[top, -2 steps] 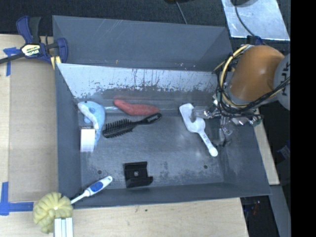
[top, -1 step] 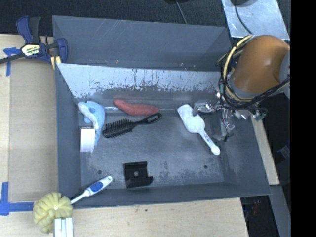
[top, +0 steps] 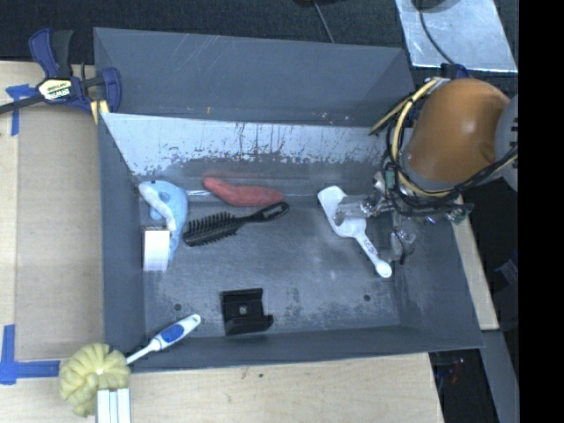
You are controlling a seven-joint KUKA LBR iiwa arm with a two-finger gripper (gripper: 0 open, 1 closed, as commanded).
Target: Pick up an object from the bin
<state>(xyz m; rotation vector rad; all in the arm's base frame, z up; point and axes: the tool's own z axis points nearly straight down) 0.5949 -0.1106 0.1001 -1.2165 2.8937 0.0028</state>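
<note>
Pincer beside white plastic tool

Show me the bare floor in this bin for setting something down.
Widest bare floor: the middle, between the black hairbrush, the black box and the white tool. A smaller patch lies between the white block and the black box. Crowded: back left, around the blue item and red piece; the right, by the pincer.
</note>
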